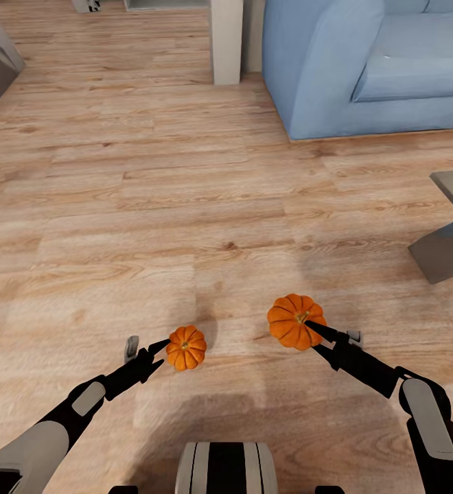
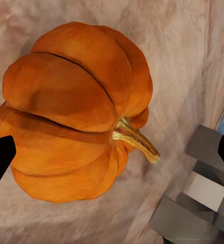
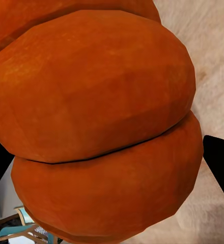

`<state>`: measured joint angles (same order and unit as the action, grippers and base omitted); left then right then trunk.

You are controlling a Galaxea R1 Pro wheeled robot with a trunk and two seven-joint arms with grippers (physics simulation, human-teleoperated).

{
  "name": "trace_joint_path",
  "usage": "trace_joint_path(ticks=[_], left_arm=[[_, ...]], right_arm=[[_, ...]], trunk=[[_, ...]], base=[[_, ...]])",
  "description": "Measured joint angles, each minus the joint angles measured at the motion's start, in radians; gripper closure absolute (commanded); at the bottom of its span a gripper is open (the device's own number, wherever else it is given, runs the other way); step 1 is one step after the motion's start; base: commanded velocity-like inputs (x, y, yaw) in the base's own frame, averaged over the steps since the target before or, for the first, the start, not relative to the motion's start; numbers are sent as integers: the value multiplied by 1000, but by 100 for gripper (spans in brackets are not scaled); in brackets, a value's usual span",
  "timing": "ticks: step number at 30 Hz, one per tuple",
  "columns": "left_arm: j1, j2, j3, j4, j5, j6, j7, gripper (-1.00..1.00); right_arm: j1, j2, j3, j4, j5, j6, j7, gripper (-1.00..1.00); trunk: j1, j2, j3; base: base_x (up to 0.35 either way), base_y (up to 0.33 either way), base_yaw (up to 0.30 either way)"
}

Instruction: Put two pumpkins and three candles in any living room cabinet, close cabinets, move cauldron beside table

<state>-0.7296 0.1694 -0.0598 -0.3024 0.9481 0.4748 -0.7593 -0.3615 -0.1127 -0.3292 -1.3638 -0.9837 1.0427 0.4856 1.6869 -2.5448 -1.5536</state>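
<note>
Black fingers [image 2: 0,160] of the left gripper [image 1: 163,348] are open around a small orange pumpkin [image 1: 186,347], which is not held. In the left wrist view this pumpkin [image 2: 74,112] is seen side-on, its ribs bulging and its tan stem [image 2: 135,140] pointing away to one side, with a dark fingertip at its left edge and the other well clear of it at the right. The left arm [image 1: 82,405] is stretched forward and slightly inward from the lower left of the head view.

The right gripper [image 1: 309,328] is clamped on a second pumpkin [image 1: 295,321], carried a little higher and farther forward than the first. One finger is laid across its top near the stem. In the right wrist view the orange ribs [image 3: 96,122] are pressed close to the camera, with a black fingertip [image 3: 221,165] at the edge. The right arm [image 1: 391,384] is extended forward and inward from the lower right.

Beyond the grippers, a blue sofa [image 1: 364,62] is seen at the upper right, well apart from the pumpkins, and a grey table leg [image 1: 449,247] at the right edge.
</note>
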Motion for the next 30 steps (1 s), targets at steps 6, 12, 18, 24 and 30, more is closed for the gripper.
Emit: trace_joint_path(ticks=[6,12,18,24,30], left_arm=[[0,-2,1,1,0,-2,11,-100],[1,-5,4,2,0,-2,39,-100],[1,-6,5,0,0,-3,66,-100],[0,-6,5,0,0,-14,69,-100],[0,-6,5,0,0,-30,70,-100]], right_arm=[[0,0,1,0,0,0,0,100],[0,0,1,0,0,0,0,100],[0,0,1,0,0,0,0,100],[0,0,1,0,2,0,0,100],[0,0,1,0,2,0,0,100]], trunk=[[0,0,0],[0,0,0],[0,0,0],[1,0,-8],[4,-2,-31]], base=[[0,-1,0],[0,0,0],[0,0,0],[0,0,0],[0,0,0]])
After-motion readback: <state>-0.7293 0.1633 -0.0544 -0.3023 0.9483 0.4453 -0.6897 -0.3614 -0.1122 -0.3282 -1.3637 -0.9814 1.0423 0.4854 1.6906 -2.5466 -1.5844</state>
